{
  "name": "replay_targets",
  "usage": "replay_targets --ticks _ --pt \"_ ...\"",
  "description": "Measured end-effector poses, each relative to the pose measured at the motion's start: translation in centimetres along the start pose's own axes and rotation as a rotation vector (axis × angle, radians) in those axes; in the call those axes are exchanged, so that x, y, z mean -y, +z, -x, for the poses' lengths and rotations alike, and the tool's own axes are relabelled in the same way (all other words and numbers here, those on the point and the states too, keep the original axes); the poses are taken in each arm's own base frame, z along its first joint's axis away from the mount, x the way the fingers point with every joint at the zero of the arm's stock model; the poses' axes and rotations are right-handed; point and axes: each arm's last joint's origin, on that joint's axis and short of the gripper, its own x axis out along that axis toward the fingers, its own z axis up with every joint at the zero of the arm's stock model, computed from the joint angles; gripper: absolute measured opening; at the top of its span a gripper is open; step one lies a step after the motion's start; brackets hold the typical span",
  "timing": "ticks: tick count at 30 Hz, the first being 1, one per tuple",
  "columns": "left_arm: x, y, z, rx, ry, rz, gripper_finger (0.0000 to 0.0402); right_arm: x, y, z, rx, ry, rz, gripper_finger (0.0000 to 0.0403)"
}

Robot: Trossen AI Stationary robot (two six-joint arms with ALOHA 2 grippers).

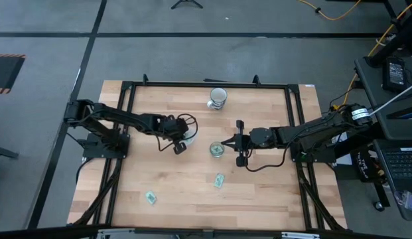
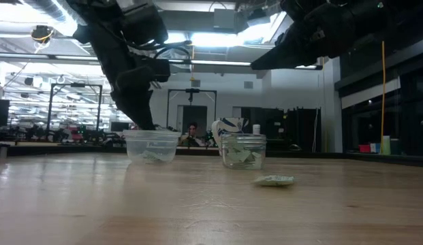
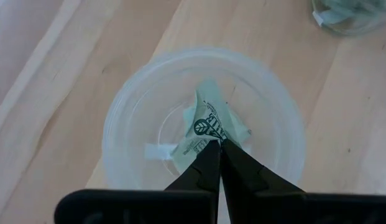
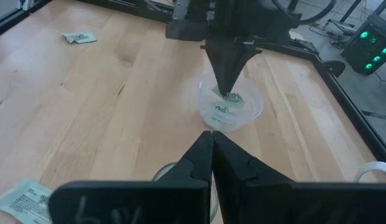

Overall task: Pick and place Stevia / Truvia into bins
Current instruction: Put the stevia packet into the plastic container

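My left gripper (image 1: 180, 145) points down into the wide translucent cup (image 3: 118, 124), shut on a green-and-white Stevia packet (image 3: 208, 121). The cup stands left of the table's middle (image 2: 151, 146). My right gripper (image 4: 212, 135) is shut and holds nothing; it hovers beside and above the narrow clear cup (image 1: 217, 150), which has packets inside (image 2: 243, 156). Two more packets lie flat on the near part of the table (image 1: 219, 180) (image 1: 150, 197). My left gripper pinches the packet between its two fingertips at the packet's near edge (image 3: 212, 138), coming from above and pointing down. The packet sits inside the wide cup, tilted, its far end toward the cup's bottom. The right wrist view shows it at the fingertips (image 4: 230, 98) within the cup.
An opaque printed mug (image 1: 217, 97) stands near the table's far edge. A black frame (image 1: 206, 83) runs around the wooden table. Bare wood lies between the cups and the near edge, apart from the two loose packets.
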Motion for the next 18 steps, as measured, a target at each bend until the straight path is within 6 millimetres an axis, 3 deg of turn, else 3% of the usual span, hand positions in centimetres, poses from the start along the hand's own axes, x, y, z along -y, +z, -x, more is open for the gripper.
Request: replay_targets --ticks 6,18 --pt "-0.03 -0.01 0.01 0.002 0.009 -0.004 0.0022 0.0 -0.01 0.0 -0.001 0.0 -0.001 0.0014" --pt "0.0 0.06 0.39 0.015 0.0 -0.035 0.0114 0.0 -0.01 0.0 -0.001 0.001 -0.001 0.0014"
